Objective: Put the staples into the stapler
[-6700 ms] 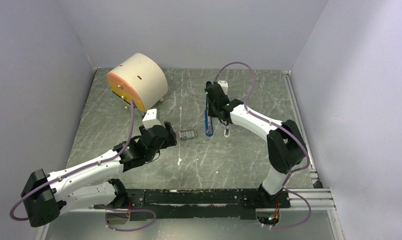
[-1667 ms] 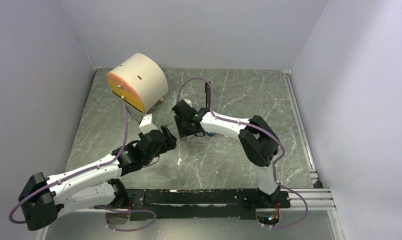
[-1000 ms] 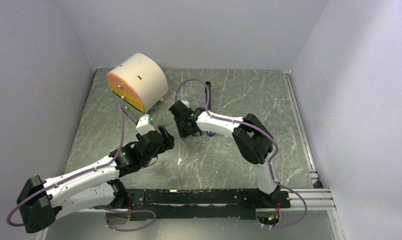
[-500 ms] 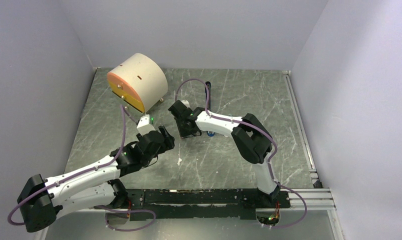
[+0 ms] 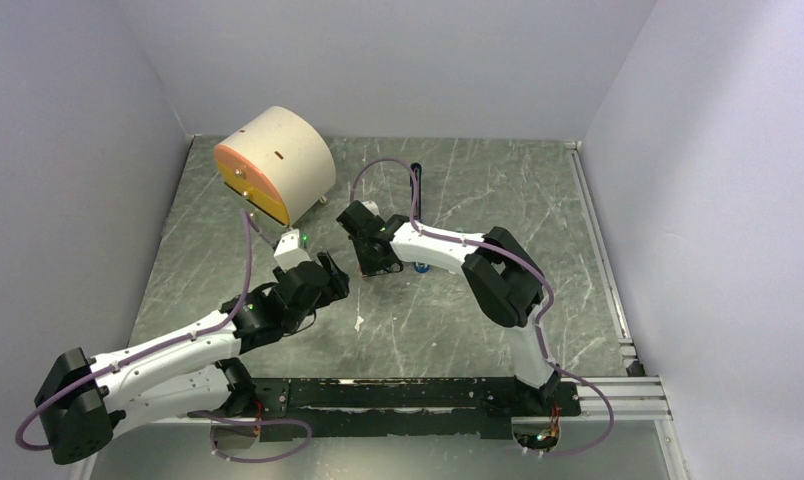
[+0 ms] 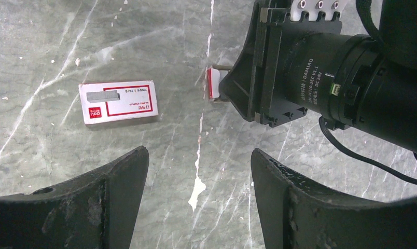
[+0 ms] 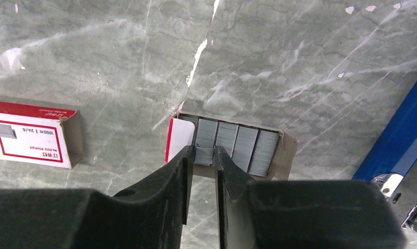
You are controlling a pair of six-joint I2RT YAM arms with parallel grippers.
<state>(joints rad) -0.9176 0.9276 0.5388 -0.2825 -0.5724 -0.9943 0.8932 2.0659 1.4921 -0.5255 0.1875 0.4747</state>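
My left hand [image 6: 198, 162] hangs released at the bottom of its frame. My right hand [image 7: 203, 157] pinches a strip of the staples [image 7: 240, 146], mid-frame on the counter [image 7: 310, 62]. Lifting and loading remain, I judge; the stapler [image 7: 399, 134] waits at the right edge.

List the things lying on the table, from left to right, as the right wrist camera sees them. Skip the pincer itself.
red-and-white box → staples → blue stapler
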